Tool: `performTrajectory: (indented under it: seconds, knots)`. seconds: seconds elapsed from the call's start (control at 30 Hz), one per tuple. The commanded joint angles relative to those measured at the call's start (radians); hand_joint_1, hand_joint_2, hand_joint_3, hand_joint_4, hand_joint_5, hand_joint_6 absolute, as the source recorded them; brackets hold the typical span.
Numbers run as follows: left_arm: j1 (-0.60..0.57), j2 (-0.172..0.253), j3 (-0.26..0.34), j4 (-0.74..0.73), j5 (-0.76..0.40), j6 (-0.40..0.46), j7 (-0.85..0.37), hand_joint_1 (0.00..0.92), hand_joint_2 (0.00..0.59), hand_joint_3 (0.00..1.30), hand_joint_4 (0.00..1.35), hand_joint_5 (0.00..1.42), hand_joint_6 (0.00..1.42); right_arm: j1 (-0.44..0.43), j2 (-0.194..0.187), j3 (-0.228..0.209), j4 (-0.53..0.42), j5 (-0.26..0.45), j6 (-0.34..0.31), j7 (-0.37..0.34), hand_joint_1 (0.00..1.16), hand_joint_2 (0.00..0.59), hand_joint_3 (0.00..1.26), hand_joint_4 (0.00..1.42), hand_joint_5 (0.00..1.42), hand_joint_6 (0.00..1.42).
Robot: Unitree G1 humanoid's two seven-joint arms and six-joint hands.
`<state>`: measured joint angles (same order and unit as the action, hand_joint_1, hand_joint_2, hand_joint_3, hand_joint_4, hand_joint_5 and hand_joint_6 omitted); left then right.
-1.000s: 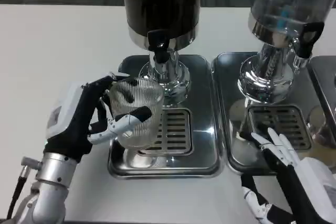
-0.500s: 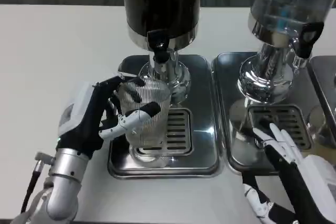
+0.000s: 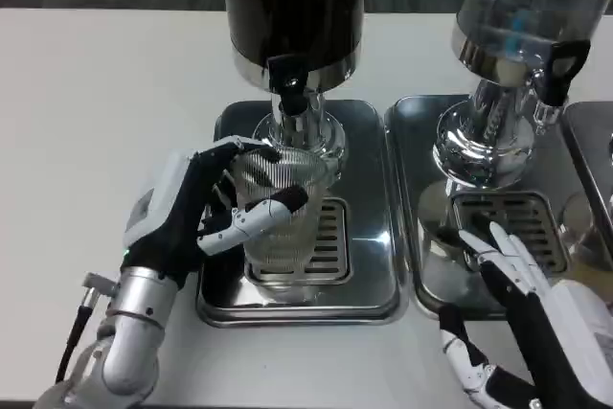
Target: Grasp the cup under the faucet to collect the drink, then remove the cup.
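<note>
While the ribbed clear cup (image 3: 283, 213) stands over the slotted grate (image 3: 321, 237) of the left metal tray (image 3: 369, 189), it is gripped by the left hand (image 3: 206, 213), whose fingers (image 3: 259, 219) are wrapped round its far side and whose thumb is laid across its near side. The cup is held upright, directly below the black faucet (image 3: 289, 79) of the dark drink dispenser (image 3: 295, 7), and it is seen just in front of the dispenser's shiny round foot. No liquid can be made out in the cup. The left forearm (image 3: 129, 332) is seen rising from the near left corner of the white desk (image 3: 96, 93). At the near right, the right hand (image 3: 522, 294) is held with nothing in it and its fingers stretched out and apart, their tips lying over the right tray's own grate (image 3: 512, 222). Behind that grate a second dispenser (image 3: 522, 7) with a clear body is carried on a chrome pedestal, and its black tap (image 3: 560, 64) is turned to the right. Part of another metal tray (image 3: 584, 227) is shown at the right edge.
</note>
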<state>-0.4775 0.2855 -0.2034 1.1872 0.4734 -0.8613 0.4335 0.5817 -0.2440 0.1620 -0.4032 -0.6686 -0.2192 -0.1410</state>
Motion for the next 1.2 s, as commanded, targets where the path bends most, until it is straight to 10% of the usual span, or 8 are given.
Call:
performTrajectory:
  seconds: [0.03, 0.47, 1.2]
  knots:
    - [-0.027, 0.003, 0.011, 0.011, -0.027, -0.006, -0.019, 0.279, 0.164, 0.61, 0.67, 0.91, 1.14, -0.007, 0.020, 0.018, -0.019, -0.010, 0.022, 0.008, 0.67, 0.510, 0.18, 0.04, 0.03, 0.25]
    - [-0.038, 0.018, -0.002, 0.018, -0.033, -0.011, -0.053, 0.240, 0.152, 0.55, 0.60, 0.82, 1.03, -0.008, 0.049, 0.050, -0.006, -0.036, 0.030, -0.009, 0.67, 0.510, 0.18, 0.04, 0.04, 0.26]
    - [-0.027, 0.073, -0.056, -0.013, -0.012, -0.058, -0.075, 0.097, 0.082, 0.33, 0.26, 0.38, 0.41, -0.037, 0.053, 0.085, 0.001, -0.041, 0.048, 0.009, 0.66, 0.504, 0.17, 0.03, 0.06, 0.29]
